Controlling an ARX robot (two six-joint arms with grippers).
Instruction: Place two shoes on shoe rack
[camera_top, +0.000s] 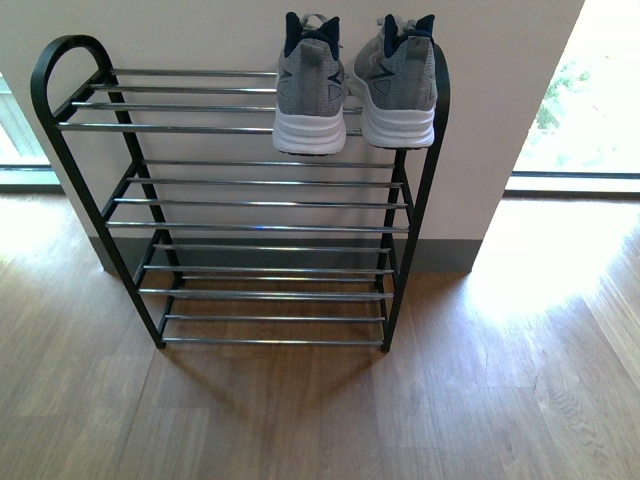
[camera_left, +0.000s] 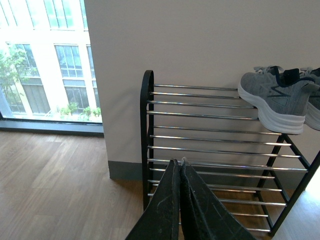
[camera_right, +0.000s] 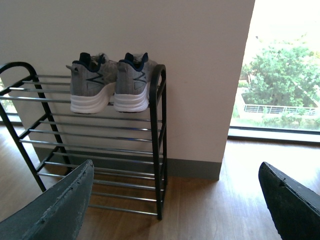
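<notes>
Pair shelved: inner shoe (camera_top: 310, 90) and outer shoe (camera_top: 398, 85) sit side by side on the top tier of the shoe rack (camera_top: 200, 128), at its right end.

Heels face the robot and overhang the front bar, the outer shoe close against the right post. The placing looks done, so what remains is probably only to draw clear. The left pincer (camera_left: 179, 163) is closed on nothing and the right pincer (camera_right: 175, 165) is spread wide and empty, both well apart from the rack. The wall (camera_top: 200, 30) backs the rack, and the wooden floor (camera_top: 300, 420) before it holds no obstacle.
</notes>
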